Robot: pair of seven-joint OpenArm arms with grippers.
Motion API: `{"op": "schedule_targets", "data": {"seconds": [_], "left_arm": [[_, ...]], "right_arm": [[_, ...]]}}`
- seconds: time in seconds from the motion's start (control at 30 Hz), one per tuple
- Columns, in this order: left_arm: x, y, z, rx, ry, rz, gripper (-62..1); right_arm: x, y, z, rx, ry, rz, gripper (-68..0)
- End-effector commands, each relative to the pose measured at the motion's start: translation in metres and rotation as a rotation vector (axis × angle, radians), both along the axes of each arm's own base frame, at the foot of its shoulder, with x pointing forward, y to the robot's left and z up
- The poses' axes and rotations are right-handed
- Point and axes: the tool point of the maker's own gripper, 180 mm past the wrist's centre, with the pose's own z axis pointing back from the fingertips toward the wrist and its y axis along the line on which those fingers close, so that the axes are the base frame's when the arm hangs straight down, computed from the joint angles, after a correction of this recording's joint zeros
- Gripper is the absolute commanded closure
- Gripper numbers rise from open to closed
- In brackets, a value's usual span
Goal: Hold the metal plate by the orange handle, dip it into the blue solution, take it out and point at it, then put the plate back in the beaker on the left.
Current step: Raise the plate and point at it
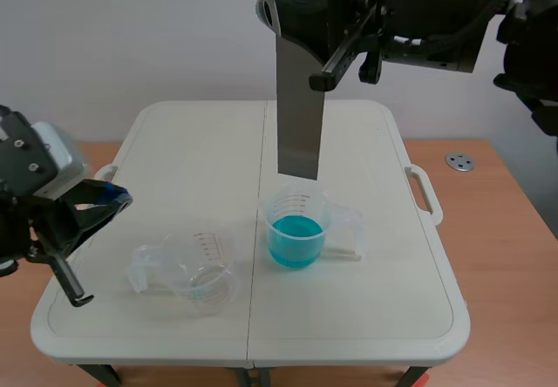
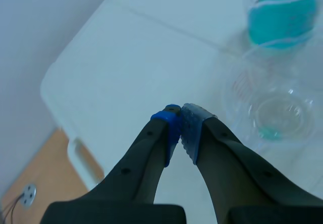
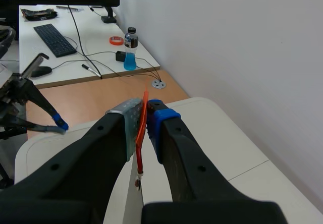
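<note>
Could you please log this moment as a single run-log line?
right gripper: shut on orange handle | metal plate: hanging above blue solution | left gripper: shut, empty | left beaker: no plate

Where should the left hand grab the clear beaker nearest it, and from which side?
Likely the handle, which juts out from the beaker toward the left hand. Come in low from that side and pinch across the flat handle. The beaker stands upright and its round wall looks wide, so the handle seems the surer hold.
</note>
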Motion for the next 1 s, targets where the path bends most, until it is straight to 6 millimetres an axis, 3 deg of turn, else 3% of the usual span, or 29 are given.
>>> {"op": "schedule_targets", "data": {"seconds": [0.0,0.2,0.4,0.7,0.97], "left_arm": [[0.006,-0.010,0.006,-0.028,-0.015,0.006,-3.0],[0.016,-0.050,0.016,-0.087,-0.036,-0.042,-3.0],[0.023,-0.076,0.025,-0.117,-0.050,-0.072,-3.0],[0.028,-0.089,0.023,-0.103,-0.041,-0.089,-3.0],[0.027,-0.091,0.004,-0.063,-0.012,-0.109,-3.0]], "right_arm": [[-0.002,-0.001,0.017,0.029,-0.040,0.013,-1.3],[-0.002,-0.001,0.017,0.028,-0.040,0.013,-1.3],[-0.002,-0.001,0.016,0.026,-0.039,0.012,-1.3],[-0.002,-0.001,0.016,0.026,-0.039,0.012,-1.3],[-0.002,-0.001,0.016,0.026,-0.039,0.012,-1.3]]}}
